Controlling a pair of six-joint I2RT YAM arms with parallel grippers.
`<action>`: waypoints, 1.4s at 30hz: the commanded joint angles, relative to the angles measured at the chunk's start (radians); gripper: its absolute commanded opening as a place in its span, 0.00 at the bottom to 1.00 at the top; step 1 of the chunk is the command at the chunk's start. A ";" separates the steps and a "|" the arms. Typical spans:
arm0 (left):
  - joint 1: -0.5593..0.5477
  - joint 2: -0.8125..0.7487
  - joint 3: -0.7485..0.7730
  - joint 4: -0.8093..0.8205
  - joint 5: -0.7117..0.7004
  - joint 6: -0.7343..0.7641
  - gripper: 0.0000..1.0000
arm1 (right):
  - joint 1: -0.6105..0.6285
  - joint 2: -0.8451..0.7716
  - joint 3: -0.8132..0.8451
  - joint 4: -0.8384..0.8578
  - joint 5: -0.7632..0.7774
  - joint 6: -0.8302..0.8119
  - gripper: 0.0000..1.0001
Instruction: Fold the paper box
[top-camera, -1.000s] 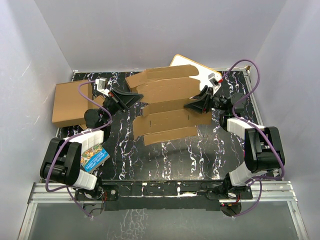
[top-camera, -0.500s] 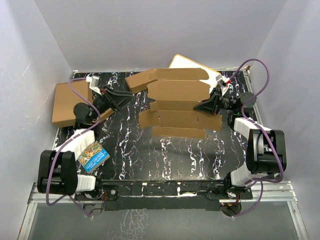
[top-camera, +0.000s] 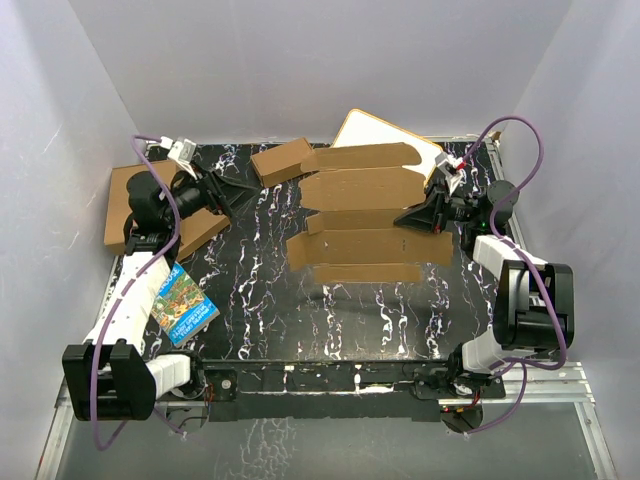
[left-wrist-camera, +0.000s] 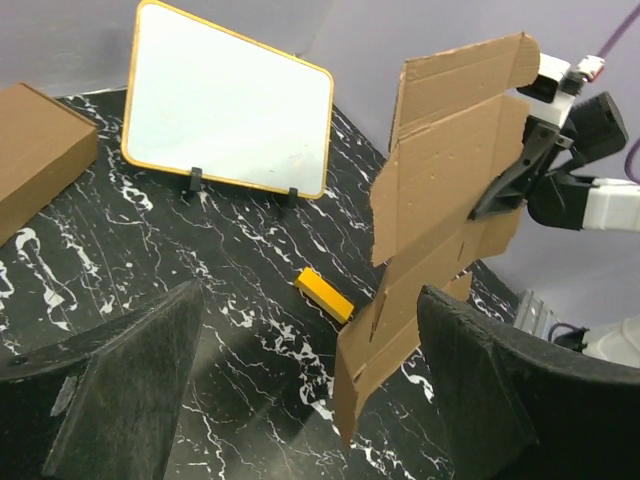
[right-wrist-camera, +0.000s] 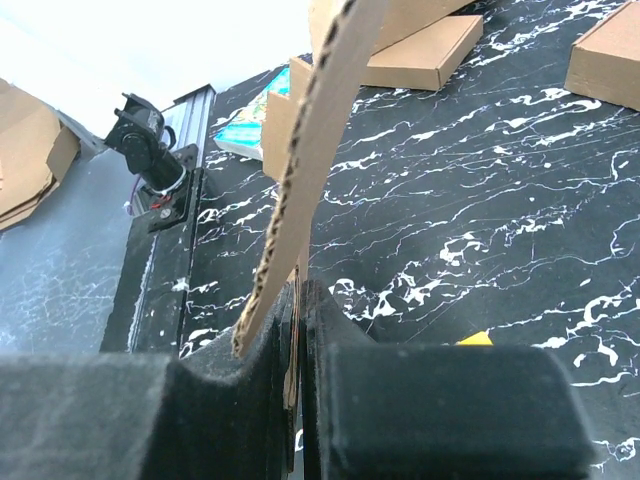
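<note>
**Two arms, one unfolded cardboard sheet**

From above: the paper box (top-camera: 365, 215) is an unfolded brown sheet of creased panels and flaps. It spreads just in front of the white board (top-camera: 372, 128), and its far flap overlaps the board's near edge in this view. The right gripper (top-camera: 420, 213) meets the sheet's right edge, in front of the white board's right corner. The left gripper (top-camera: 232, 192) hangs well to the left of the white board, apart from the sheet, over the black marbled table (top-camera: 260, 300). A bigger brown carton (top-camera: 135, 205) lies farther left of the white board. A blue booklet (top-camera: 183, 305) lies well in front of it, also to the left.

From the left wrist: two black fingers (left-wrist-camera: 120, 390) stand wide apart with nothing between them. Beyond them the white board leans on small black feet. Right of the board the sheet rises at a tilt, pinched at its right edge by the other arm. A small yellow block (left-wrist-camera: 323, 294) lies on the table just in front of the board's right corner, beside the sheet's lower part.

From the right wrist: the black fingers are pressed together on the sheet's corrugated edge, which rises from between them and leans to the right.
</note>
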 joint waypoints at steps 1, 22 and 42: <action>0.002 -0.022 0.032 0.054 -0.039 -0.039 0.85 | -0.037 -0.051 0.041 -0.011 -0.054 -0.043 0.08; 0.003 0.014 0.114 -0.089 -0.008 0.111 0.89 | 0.021 -0.063 0.396 -1.757 0.248 -1.591 0.08; -0.019 0.175 -0.004 0.240 0.270 0.047 0.91 | 0.087 -0.074 0.413 -2.077 0.295 -2.037 0.08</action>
